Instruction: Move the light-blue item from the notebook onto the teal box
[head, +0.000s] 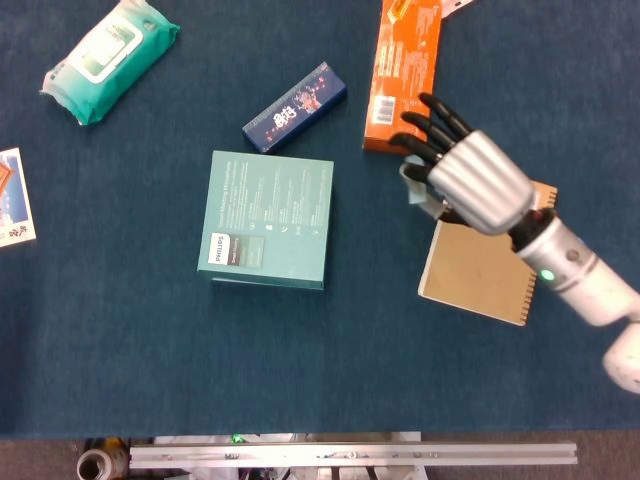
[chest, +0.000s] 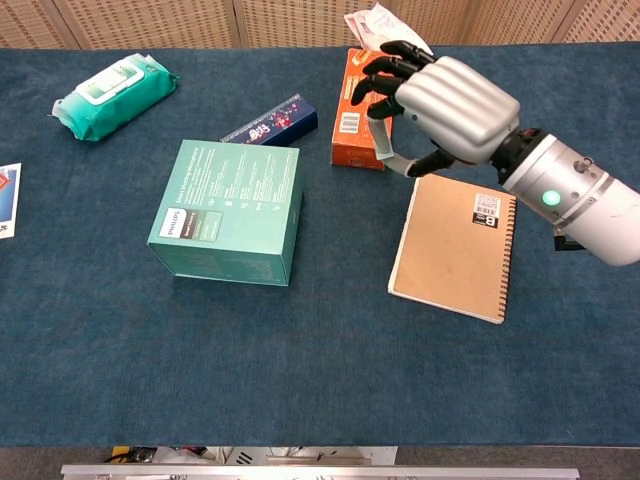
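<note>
The right hand (chest: 445, 105) pinches the light-blue item (chest: 387, 146) above the table, off the notebook (chest: 452, 250). The head view shows the item (head: 418, 193) beside the notebook's corner. The teal box (chest: 228, 211) lies well left; the orange box (chest: 362, 110) sits behind the hand.

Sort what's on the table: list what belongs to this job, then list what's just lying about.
Job:
right hand, holding the light-blue item
notebook
teal box

Lying about:
orange box
dark-blue box
wipes pack
card at the left edge
white wrapper at the far edge
</note>
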